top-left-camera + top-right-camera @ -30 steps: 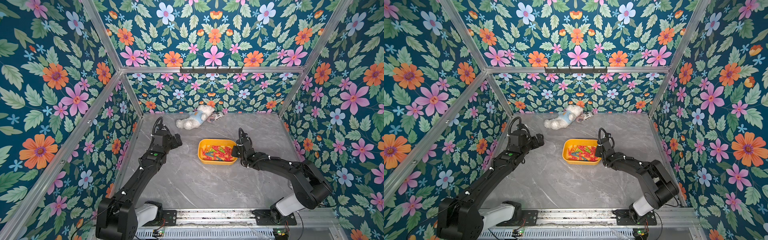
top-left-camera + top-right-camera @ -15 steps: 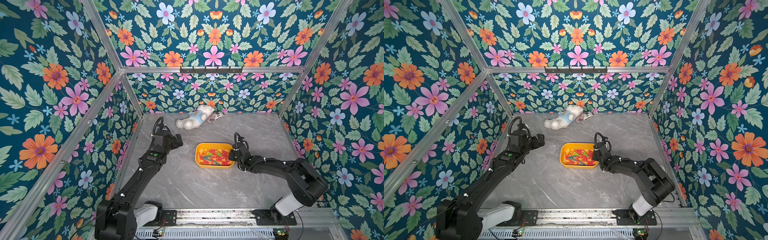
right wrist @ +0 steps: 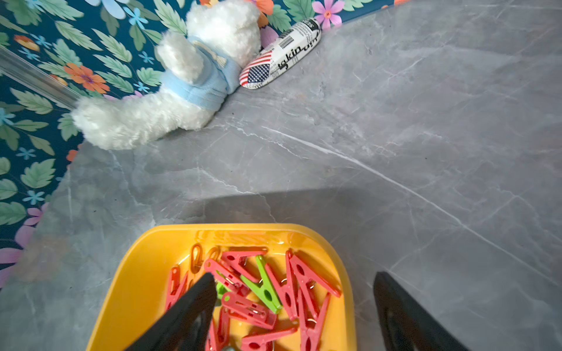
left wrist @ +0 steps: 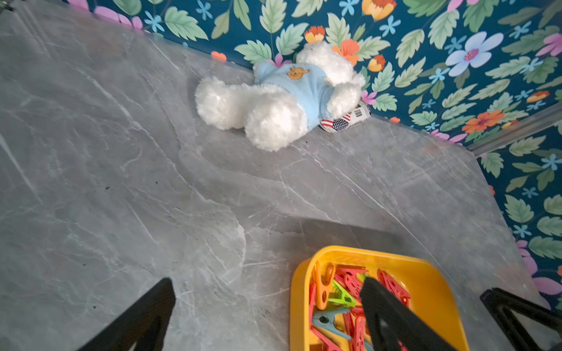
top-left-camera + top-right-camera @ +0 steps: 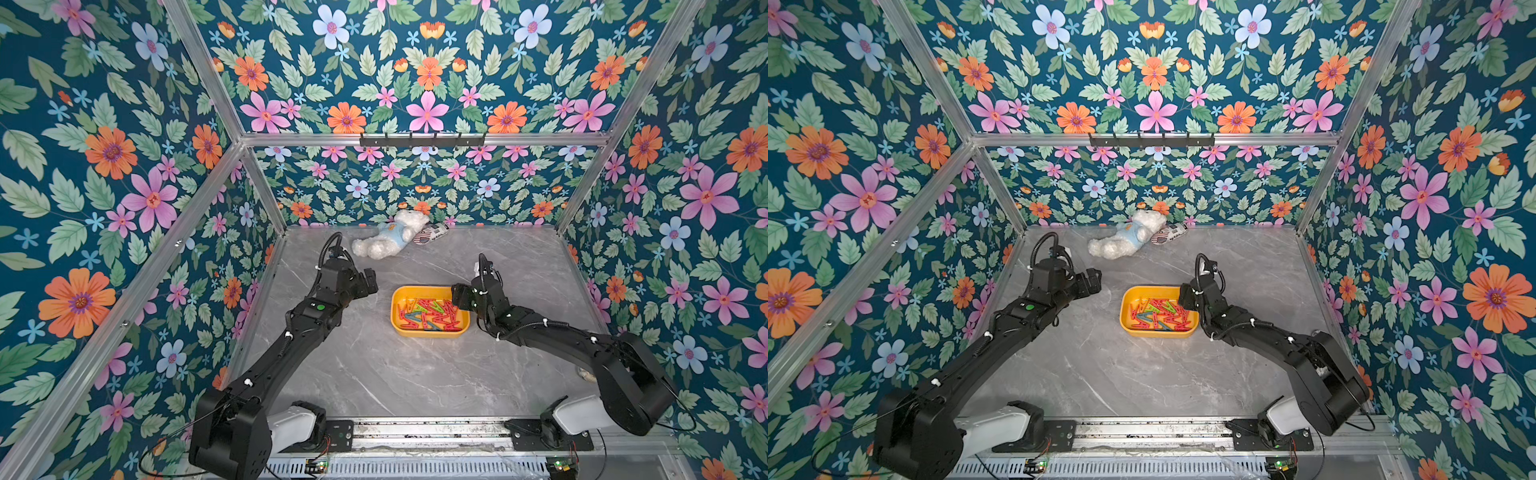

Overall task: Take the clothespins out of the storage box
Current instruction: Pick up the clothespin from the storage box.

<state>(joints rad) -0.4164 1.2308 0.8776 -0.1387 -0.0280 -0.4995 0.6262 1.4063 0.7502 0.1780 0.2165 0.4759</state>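
Note:
The yellow storage box [image 5: 432, 331] [image 5: 1156, 332] sits mid-table, filled with clothespins [image 5: 430, 311] [image 5: 1158, 313]: mostly red, a few green, orange and grey-blue. My right gripper [image 5: 457, 293] [image 3: 294, 276] is open and straddles the box's right rim [image 3: 348, 291]; one finger is over the clothespins [image 3: 267, 291], the other outside over the table. Nothing is between its fingers. My left gripper [image 5: 368, 282] [image 4: 267, 281] hangs open and empty just left of the box [image 4: 299, 291], above its far left corner.
A white teddy bear in a blue shirt [image 5: 382, 243] [image 4: 273, 100] lies by the back wall, with a flag-patterned case [image 5: 430, 233] [image 3: 279, 54] beside it. Floral walls enclose the grey marble table [image 5: 395, 374] on three sides.
My right gripper, shut at the box's right rim a second ago, has opened. The box has slid slightly left. My left arm has barely moved.

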